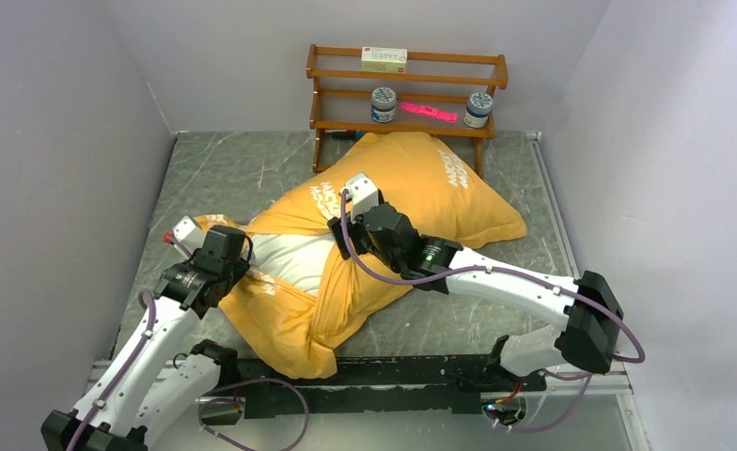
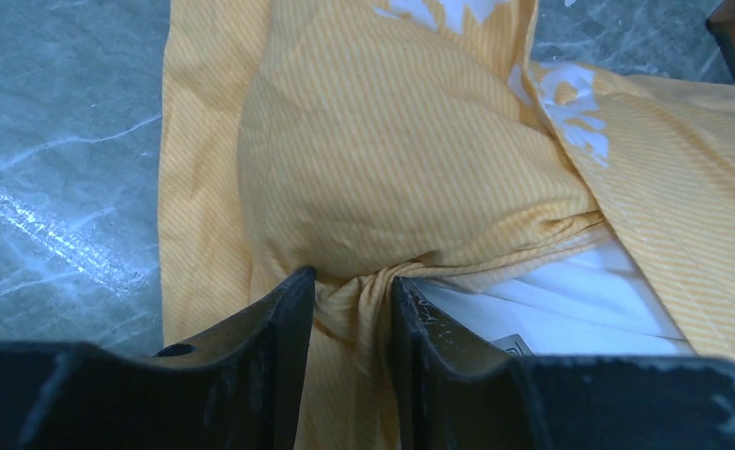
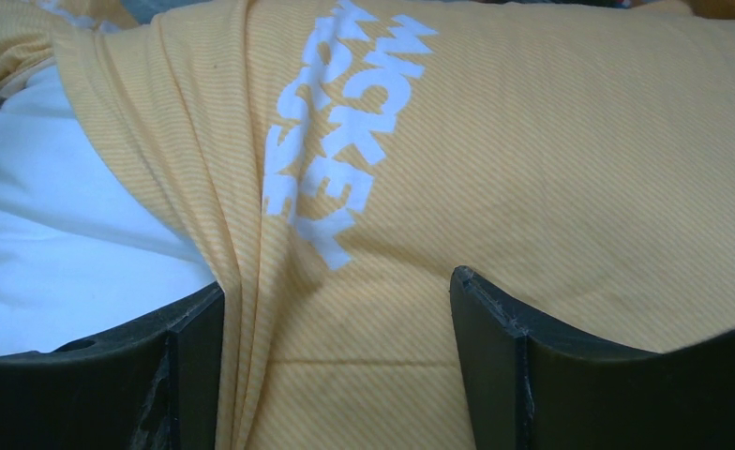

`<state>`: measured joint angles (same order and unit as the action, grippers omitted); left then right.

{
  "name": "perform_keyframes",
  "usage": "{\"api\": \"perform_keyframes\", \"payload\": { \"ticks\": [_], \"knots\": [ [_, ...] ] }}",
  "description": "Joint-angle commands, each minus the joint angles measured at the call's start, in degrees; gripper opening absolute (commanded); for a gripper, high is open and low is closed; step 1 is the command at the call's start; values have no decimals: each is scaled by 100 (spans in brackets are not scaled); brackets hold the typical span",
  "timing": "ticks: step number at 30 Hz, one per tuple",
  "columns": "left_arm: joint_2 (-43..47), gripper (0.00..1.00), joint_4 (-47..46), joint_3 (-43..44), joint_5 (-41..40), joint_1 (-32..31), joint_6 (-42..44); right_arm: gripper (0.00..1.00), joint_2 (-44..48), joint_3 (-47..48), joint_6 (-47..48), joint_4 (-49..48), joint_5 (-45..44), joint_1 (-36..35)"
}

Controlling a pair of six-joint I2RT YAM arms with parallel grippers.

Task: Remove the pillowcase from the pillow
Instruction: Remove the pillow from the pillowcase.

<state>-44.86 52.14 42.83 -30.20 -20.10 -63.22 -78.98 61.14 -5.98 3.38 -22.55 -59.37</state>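
The orange-yellow pillowcase lies slantwise across the table, with white "MICKEY MOUSE" lettering facing up. The white pillow shows through its open mouth at centre left. My left gripper sits at that mouth and is shut on a twisted bunch of pillowcase fabric, with bare pillow just to its right. My right gripper rests on top of the covered pillow near the middle. Its jaws stand wide apart over flat pillowcase cloth, with folds against the left finger and white pillow beside it.
A wooden shelf stands at the back edge, touching the pillowcase's far corner. It holds two jars, a box and a pink item. Walls close in left and right. Grey marbled table shows around the pillow.
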Motion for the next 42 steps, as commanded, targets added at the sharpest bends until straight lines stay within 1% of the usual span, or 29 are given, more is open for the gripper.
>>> {"api": "perform_keyframes", "payload": {
  "ticks": [1,5,8,11,16,18,20,25,28,30,32,35,40,42],
  "knots": [
    [64,41,275,-380,-647,94,129,74,483,-160,291,228,-18,357],
    [248,42,-568,-616,44,94,984,77,570,-134,276,137,997,356],
    [308,43,-858,-613,356,94,1375,79,560,73,284,332,1656,359],
    [381,43,-927,-522,330,94,1583,84,577,302,252,535,2191,385],
    [503,45,-923,-405,140,94,1720,86,671,595,367,875,3448,614],
    [556,46,-870,-382,96,94,1702,87,727,668,363,993,3496,700],
    [621,50,-794,-359,57,94,1670,88,819,667,316,1096,3272,887],
    [949,59,-823,-251,17,94,1884,89,1037,638,40,1433,2666,1811],
    [1163,64,-997,-317,28,94,2094,89,1075,610,-50,1595,2282,2510],
    [1259,65,-1107,-442,21,94,2112,89,1061,613,-13,1619,2124,2992],
    [1279,65,-1223,-536,139,94,2116,89,979,627,-13,1523,2295,3516],
    [1252,65,-1357,-613,311,94,2099,90,689,737,-139,1446,2874,4376],
    [1301,65,-1450,-674,362,87,2125,96,255,755,-318,1251,3320,5064],
    [1313,66,-1485,-700,375,64,2127,97,-24,777,-389,1130,3676,5364]
  ]
}}
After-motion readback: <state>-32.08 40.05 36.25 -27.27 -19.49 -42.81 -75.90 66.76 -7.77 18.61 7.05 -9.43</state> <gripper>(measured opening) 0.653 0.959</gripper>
